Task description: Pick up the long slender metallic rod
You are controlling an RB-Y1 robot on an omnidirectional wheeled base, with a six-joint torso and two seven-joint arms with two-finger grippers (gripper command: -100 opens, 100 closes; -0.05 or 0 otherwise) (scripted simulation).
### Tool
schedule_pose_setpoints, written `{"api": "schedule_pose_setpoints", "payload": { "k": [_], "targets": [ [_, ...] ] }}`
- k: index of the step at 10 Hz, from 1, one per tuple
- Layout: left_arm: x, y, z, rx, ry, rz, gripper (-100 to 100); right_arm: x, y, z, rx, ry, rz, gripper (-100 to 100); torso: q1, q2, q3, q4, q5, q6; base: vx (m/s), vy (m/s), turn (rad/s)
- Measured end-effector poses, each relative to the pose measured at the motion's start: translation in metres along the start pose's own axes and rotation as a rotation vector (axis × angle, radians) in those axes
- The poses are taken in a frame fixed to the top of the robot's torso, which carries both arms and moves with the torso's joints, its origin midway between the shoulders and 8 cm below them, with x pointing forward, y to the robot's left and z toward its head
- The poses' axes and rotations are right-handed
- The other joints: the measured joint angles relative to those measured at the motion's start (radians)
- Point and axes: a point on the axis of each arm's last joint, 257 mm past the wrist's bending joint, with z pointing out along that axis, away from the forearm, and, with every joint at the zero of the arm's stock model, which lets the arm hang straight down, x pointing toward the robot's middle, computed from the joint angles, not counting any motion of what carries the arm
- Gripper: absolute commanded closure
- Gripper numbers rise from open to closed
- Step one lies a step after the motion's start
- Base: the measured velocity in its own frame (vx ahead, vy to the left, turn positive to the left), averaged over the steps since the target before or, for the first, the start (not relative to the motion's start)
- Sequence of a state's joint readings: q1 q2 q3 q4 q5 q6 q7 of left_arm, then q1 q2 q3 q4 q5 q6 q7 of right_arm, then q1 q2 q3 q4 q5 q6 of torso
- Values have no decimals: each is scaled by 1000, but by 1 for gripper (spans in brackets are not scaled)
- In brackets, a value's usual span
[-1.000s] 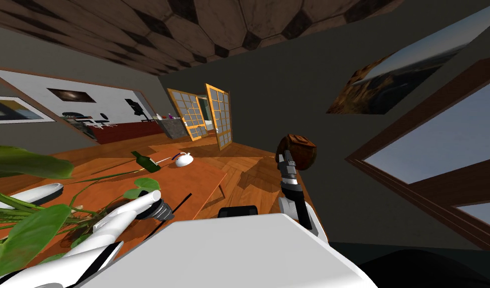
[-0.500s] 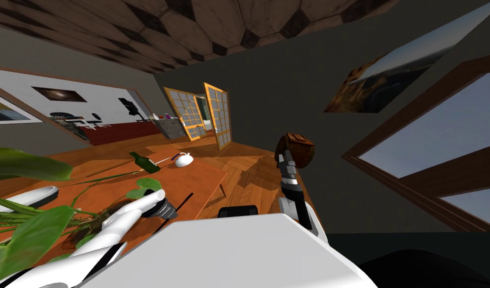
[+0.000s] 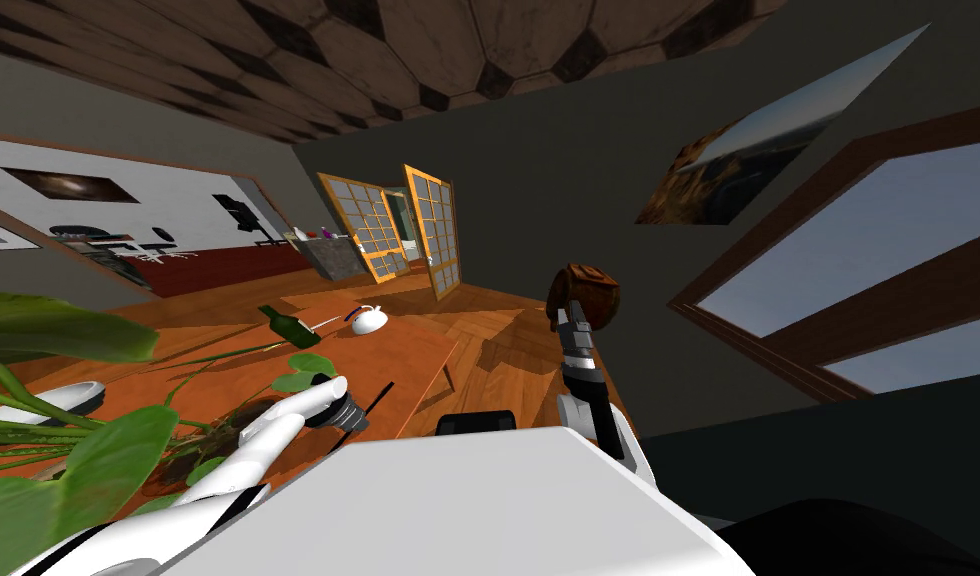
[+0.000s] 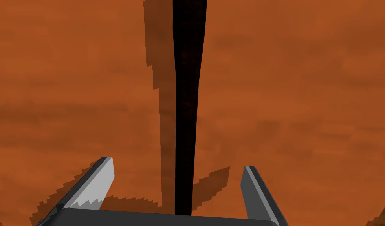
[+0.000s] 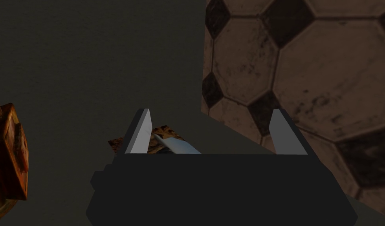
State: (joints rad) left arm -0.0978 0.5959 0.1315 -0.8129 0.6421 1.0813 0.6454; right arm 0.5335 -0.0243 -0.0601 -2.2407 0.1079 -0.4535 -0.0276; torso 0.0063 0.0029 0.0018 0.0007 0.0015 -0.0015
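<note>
The rod [image 4: 186, 102] is long, thin and black, and lies flat on the orange-brown table [image 4: 305, 98]. It runs lengthwise between the fingers of my left gripper [image 4: 176, 163], which is open and hovers just above it, with one finger on each side and neither touching it. In the head view the rod [image 3: 380, 392] pokes out beyond my left gripper [image 3: 356, 418] near the table's front edge. My right gripper [image 3: 570, 318] is raised at the right, open and holding nothing [image 5: 212, 110].
A green bottle [image 3: 290, 325] and a white teapot-like object [image 3: 368, 320] lie farther back on the table [image 3: 418, 350]. Large plant leaves [image 3: 98, 460] crowd the left. A brown barrel-like object [image 3: 590, 293] sits behind the right gripper.
My left arm has reached forward and to the right along the table, over the near part of the rod. The head camera has shifted slightly. The right arm has held still.
</note>
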Motion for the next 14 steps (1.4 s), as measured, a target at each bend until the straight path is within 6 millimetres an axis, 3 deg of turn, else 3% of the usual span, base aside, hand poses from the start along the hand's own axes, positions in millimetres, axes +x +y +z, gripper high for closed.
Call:
{"api": "schedule_pose_setpoints", "payload": {
  "k": [2,3,7,8,9,14],
  "targets": [
    [9,10,5,1,1,-16,-100,0,0,0,0,0,0,0,-1,1,1,0,0,0,-62,45,-52],
    [9,11,5,1,2,-19,100,0,0,0,0,0,0,0,-3,-1,0,0,-1,0,-7,5,3],
    [9,12,6,-2,1,-21,100,0,0,0,0,0,0,0,-3,-5,-3,-1,-1,0,0,0,0],
    [9,12,6,-2,1,-21,0,0,0,0,0,0,0,0,-3,-6,-3,-1,-1,0,0,0,0],
    [9,12,6,-2,1,-21,100,0,0,0,0,0,0,0,-3,-6,-3,-1,-1,0,42,-41,95],
    [-15,-11,-5,-1,-1,15,100,0,0,0,0,0,0,0,-9,-10,-6,-2,-2,0,76,-83,80]
  ]
}}
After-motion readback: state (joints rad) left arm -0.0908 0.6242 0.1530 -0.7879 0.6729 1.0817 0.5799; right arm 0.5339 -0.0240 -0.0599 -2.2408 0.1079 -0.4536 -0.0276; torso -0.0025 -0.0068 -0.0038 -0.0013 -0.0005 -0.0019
